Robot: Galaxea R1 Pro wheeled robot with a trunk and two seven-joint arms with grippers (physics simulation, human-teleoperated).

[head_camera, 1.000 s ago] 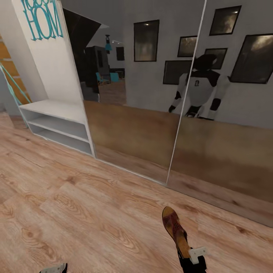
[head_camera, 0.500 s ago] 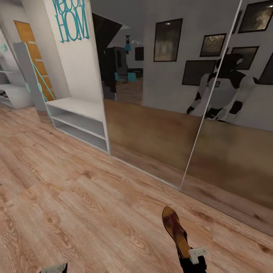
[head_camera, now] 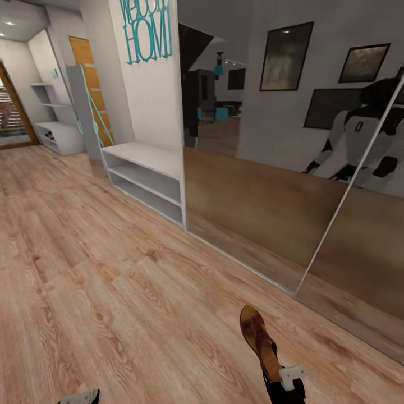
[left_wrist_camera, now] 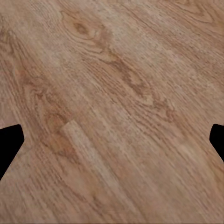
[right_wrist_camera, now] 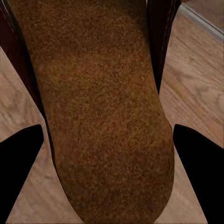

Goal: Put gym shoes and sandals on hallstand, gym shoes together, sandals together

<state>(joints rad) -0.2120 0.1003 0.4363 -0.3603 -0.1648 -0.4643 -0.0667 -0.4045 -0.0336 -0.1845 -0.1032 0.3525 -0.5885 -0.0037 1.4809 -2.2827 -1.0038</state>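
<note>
The right pincer (head_camera: 283, 375) is gripping one brown sandal (head_camera: 259, 340) by its heel end, holding it out above the corridor floor (head_camera: 101, 280) with the toe pointing away from the robot. In the right wrist view the sandal's tan insole (right_wrist_camera: 100, 116) is lying between the two dark fingertips (right_wrist_camera: 21, 163). The left pincer (left_wrist_camera: 112, 140) is hanging released over bare planks (fingers spread wide). The white hallstand (head_camera: 147, 174) is standing ahead to the left, against the wall, just beside the mirrored wardrobe (head_camera: 292, 168).
</note>
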